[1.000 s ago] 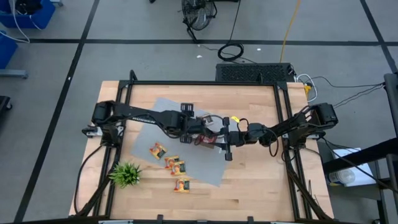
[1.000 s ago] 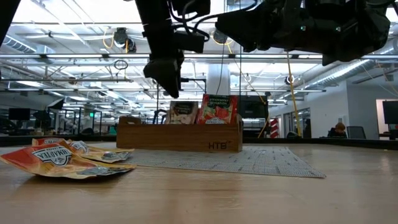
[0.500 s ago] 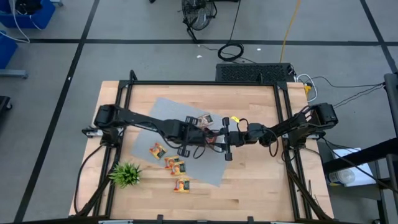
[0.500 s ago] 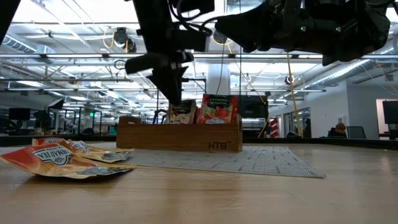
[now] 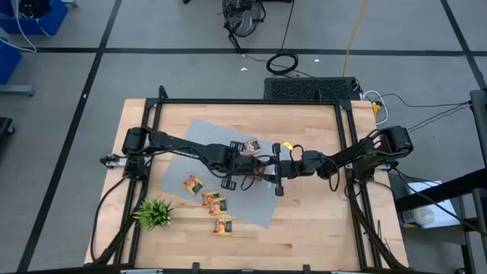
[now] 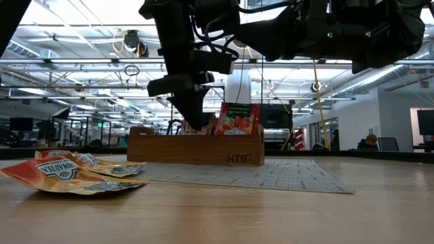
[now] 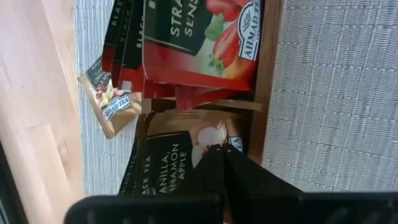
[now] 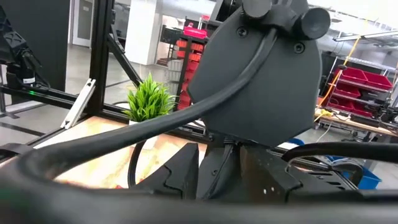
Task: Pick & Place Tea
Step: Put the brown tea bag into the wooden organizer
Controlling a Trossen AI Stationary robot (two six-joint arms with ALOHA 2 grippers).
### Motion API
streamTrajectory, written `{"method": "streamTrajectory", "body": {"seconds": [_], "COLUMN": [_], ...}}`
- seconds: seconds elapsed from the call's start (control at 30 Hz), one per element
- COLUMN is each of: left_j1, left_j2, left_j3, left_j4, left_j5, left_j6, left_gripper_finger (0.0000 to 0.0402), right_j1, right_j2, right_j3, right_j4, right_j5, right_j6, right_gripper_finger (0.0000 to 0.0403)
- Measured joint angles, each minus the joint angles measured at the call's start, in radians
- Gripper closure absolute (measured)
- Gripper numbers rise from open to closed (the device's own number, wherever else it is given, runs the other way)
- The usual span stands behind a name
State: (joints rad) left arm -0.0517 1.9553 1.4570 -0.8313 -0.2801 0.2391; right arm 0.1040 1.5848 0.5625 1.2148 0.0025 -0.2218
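Note:
A brown wooden tray (image 6: 196,149) stands on the grey mat (image 5: 186,144) at mid-table. Red tea sachets (image 7: 199,37) stand upright in one compartment and pale ones (image 7: 174,155) in the compartment beside it. Another pale sachet (image 7: 109,102) lies just outside the tray. Three more sachets (image 5: 213,202) lie flat on the mat's near part. My left gripper (image 7: 217,152) is shut and points steeply down at the pale sachets in the tray. My right gripper (image 5: 268,169) hovers level and high beside the tray, with its fingers apart and nothing between them. My left gripper has its shut fingertips (image 7: 214,163) over the top edge of a pale sachet (image 7: 198,138) that stands in the tray. It comes from above, slanting down. I cannot tell whether the tips touch the sachet.
A small green plant (image 5: 154,213) stands near the table's front left corner. Both arms crowd the space above the tray. Bare wood lies open at the near right of the table (image 5: 312,221).
My left gripper has come down from above the tray to the pale sachets in it. It has turned about its wrist on the way. The right arm and the sachets on the mat have kept still.

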Motion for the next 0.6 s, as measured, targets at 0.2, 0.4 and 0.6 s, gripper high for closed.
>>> {"method": "streamTrajectory", "body": {"seconds": [0.2, 0.4, 0.6], "left_j1": [0.001, 0.017, 0.019], "left_j2": [0.0, 0.0, -0.003], "left_j3": [-0.021, -0.086, -0.094], "left_j4": [0.015, 0.03, 0.037], "left_j5": [0.017, -0.001, -0.04], "left_j6": [-0.015, -0.029, -0.049], "left_gripper_finger": [0.0397, 0.0398, 0.0395], "right_j1": [0.0, 0.001, 0.001], "right_j2": [0.0, 0.001, -0.001], "right_j3": [0.0, 0.0, 0.002], "right_j4": [-0.001, 0.009, 0.016], "right_j5": [-0.001, -0.009, -0.008], "right_j6": [0.0, -0.006, -0.006], "right_gripper_finger": [0.0293, 0.0293, 0.0293]}}
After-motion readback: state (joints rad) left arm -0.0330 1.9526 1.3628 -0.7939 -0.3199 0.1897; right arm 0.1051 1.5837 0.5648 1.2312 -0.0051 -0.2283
